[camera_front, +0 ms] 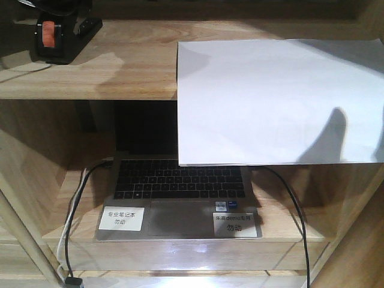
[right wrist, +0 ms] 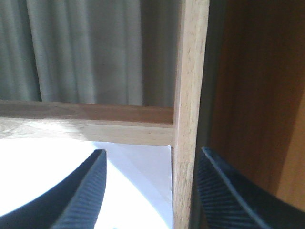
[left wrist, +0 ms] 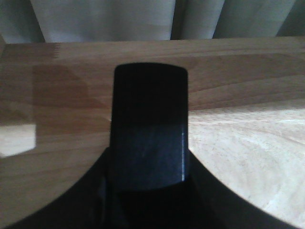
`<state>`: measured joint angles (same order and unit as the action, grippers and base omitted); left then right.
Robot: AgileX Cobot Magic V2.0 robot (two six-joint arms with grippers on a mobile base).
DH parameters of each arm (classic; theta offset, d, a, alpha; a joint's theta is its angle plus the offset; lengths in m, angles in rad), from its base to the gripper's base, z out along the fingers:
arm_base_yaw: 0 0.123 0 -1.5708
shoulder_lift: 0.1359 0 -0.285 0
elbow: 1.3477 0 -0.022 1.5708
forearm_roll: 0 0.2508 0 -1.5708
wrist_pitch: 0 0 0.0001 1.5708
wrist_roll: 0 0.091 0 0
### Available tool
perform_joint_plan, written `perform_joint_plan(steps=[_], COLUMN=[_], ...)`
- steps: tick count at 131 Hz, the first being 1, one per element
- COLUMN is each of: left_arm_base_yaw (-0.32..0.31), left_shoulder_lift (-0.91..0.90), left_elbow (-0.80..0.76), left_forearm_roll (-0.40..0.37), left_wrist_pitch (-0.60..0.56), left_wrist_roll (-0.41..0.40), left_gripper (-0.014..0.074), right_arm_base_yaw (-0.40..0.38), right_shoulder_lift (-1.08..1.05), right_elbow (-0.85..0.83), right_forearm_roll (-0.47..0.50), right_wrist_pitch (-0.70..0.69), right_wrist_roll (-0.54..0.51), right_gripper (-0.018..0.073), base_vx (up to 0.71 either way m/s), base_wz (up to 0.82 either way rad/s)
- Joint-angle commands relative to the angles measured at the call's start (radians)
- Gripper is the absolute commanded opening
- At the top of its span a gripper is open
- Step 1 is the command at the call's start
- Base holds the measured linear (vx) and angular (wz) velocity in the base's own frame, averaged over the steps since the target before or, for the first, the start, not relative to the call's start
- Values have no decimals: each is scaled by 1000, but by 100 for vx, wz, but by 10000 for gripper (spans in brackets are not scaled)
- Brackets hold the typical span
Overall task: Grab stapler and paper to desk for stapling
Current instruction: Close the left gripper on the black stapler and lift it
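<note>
Starting above and left of the laptop [camera_front: 180, 180], the stapler [camera_front: 53, 37] is held above the upper shelf board [camera_front: 132, 66], its orange-red patch facing front. The left gripper [left wrist: 148, 157] has its 2 jaws drawn in against the stapler's flanks and looks clamped on it, though the contact itself is in shadow. I would keep it up off the board while backing away, so the base does not drag.

Above the laptop and out to its right, the paper [camera_front: 270, 102] lies on the same board. Its front edge hangs past the lip and hides part of the laptop's screen.

Farther right of the laptop, the right gripper [right wrist: 152, 157] is spread wide and holds nothing. 1 jaw hovers over the paper and the other sits beyond the upright post [right wrist: 188, 95]. Closing here would pinch the post, so it should probably shift toward the laptop and take the overhanging edge, 1 jaw beneath and 1 on top.
</note>
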<state>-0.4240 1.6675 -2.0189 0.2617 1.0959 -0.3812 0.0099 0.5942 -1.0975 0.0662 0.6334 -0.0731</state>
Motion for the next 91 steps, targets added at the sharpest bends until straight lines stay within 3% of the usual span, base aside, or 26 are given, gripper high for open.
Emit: perform_joint_plan(steps=[1,25,55,68,91], left_arm_base_yaw=[0,-26,-64,-64,-64], left_shoulder_lift=[-60,-161,-414,-543,-736], left_elbow=[-28,22,358,519,729], left_forearm_roll=[7,11,4,-43,-104], left_wrist_pitch=[-67,-141,-414,-522,-616], left_wrist_roll=[-8,15,17,17,49], left_gripper=[-8,-6,-6,-6,-6], right_arm_base_yaw=[0,0,0,0,0], right_shoulder_lift=[14,14,14,14,14], right_elbow=[-24,-24,-24,-24,-24], right_forearm_roll=[1,1,1,1,1], right_wrist_pitch=[-71,-71,-71,-71,-71], right_wrist_roll=[-6,-6,-6,-6,-6], right_gripper=[398,398,398,398,398], base_vx=[0,0,0,0,0], base_wz=[0,0,0,0,0])
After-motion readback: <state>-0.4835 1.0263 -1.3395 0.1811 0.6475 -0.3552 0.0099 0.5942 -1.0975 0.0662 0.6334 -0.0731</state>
